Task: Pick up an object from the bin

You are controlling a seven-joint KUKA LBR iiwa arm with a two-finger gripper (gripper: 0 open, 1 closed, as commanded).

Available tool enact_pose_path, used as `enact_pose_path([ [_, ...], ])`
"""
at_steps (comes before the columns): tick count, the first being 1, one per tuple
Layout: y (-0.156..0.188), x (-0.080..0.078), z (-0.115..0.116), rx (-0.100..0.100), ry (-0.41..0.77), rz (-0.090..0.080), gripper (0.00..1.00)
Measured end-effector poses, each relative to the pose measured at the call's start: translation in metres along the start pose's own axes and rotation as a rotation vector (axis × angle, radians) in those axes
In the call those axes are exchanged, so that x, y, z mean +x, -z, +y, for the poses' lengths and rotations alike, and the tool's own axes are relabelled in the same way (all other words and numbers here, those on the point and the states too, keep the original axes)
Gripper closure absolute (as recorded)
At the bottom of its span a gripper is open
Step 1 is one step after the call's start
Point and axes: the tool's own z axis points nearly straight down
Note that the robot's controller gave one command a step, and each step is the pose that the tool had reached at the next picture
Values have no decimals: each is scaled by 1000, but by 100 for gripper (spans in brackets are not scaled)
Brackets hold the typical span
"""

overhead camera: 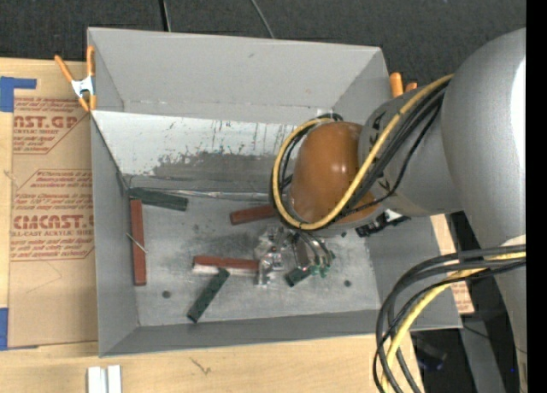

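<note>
pincer (278, 265) over bin (231, 84) floor; grip: cannot tell | red sticks (137, 242): 3 | long green sticks (208, 294): 2

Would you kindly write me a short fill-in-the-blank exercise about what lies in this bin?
1. The long red-brown stick lies along the bin wall on the view's ____ side.
2. The arm brings the gripper down to the bin floor from the view's ____ side.
3. The slanted stick nearest the front wall is dark ____.

Missing words: left; right; green.
</note>
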Motion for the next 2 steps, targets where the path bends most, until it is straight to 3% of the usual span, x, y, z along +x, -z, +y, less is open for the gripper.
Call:
enact_pose_path([
  [1,0,0,0,0,0,0,100],
  [2,144,23,-13,1,-16,-9,100],
])
